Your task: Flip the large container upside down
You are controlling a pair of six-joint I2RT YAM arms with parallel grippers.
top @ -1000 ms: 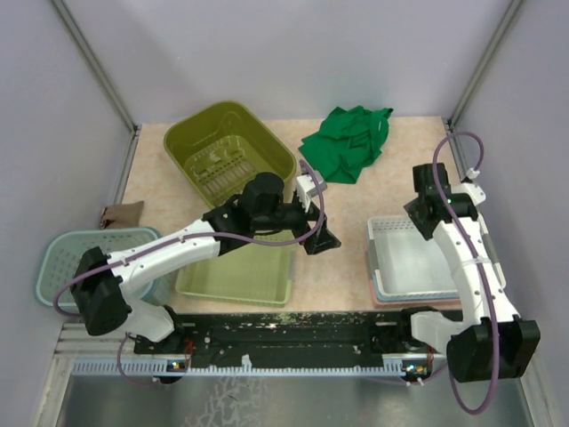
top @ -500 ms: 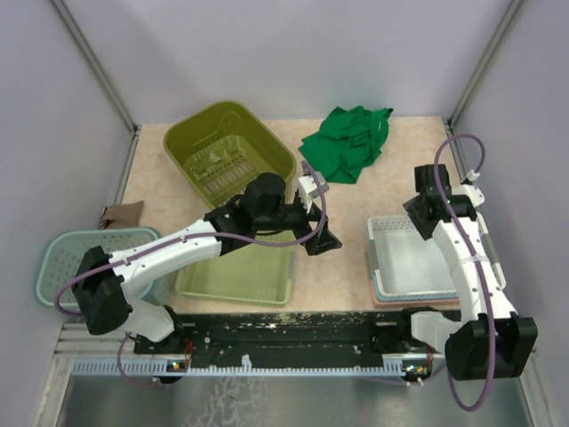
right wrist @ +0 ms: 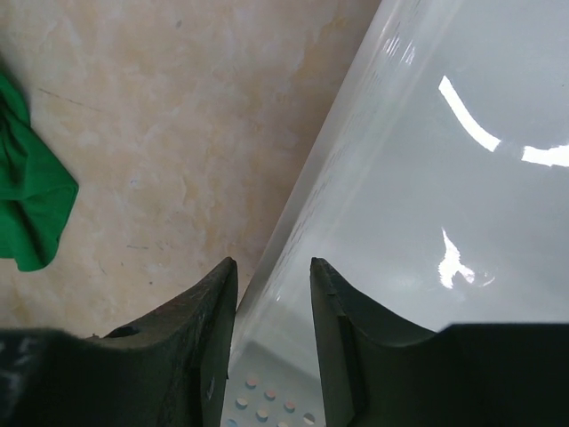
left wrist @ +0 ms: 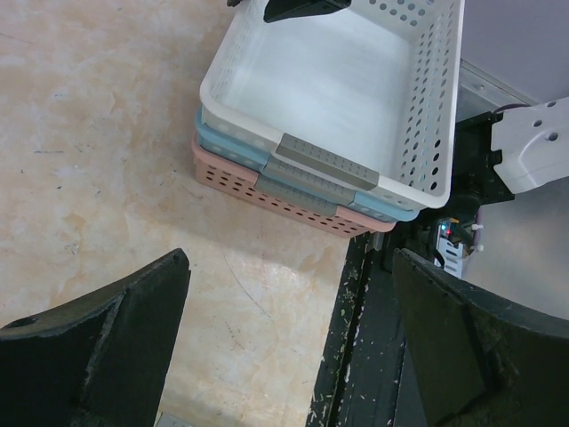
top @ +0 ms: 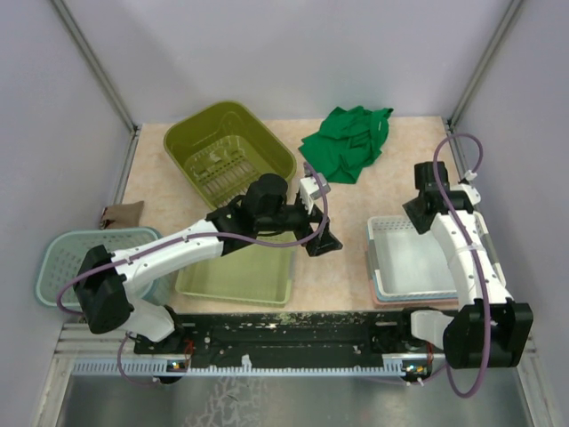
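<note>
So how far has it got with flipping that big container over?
Barely started. Nothing is flipped: the white basket sits open side up on its stack, and so does the olive tub. In hand: the right hand has its fingers astride the white basket's far rim, though a firm grip isn't clear. The left hand hangs open and empty. Lifting and turning are left.
</note>
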